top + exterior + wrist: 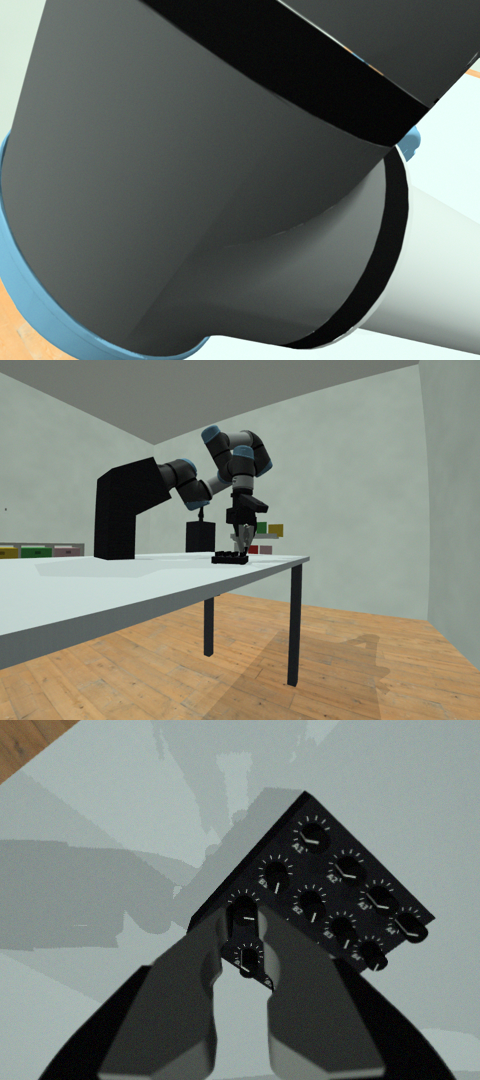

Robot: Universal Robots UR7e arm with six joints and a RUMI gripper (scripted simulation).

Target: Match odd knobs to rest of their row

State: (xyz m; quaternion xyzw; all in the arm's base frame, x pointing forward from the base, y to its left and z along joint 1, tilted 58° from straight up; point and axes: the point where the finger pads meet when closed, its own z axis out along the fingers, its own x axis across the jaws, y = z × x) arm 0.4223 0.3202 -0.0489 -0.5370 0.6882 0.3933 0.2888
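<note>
The black knob box (pixel 320 890) lies on the white table, seen at an angle in the wrist view; in the exterior view it shows small (pixel 229 558) near the table's far edge. Labels A1 to A4 and B1 to B3 are readable. Row A's pointers all lie alike, and row B's point down. My gripper (pixel 243 905) stands upright over the box's left corner and is shut on the knob (pixel 244 912) just below B1, the first of row C. Its pointer lies level, toward the right. Another knob (pixel 248 961) shows lower down between the fingers. The fingers hide the rest of rows C and D.
The top view is filled by the arm's dark link (pixel 193 174). The arm's black base block (pixel 124 511) and a small black box (pixel 200 536) stand at the back of the table. Coloured bins (pixel 267 538) sit on shelves behind.
</note>
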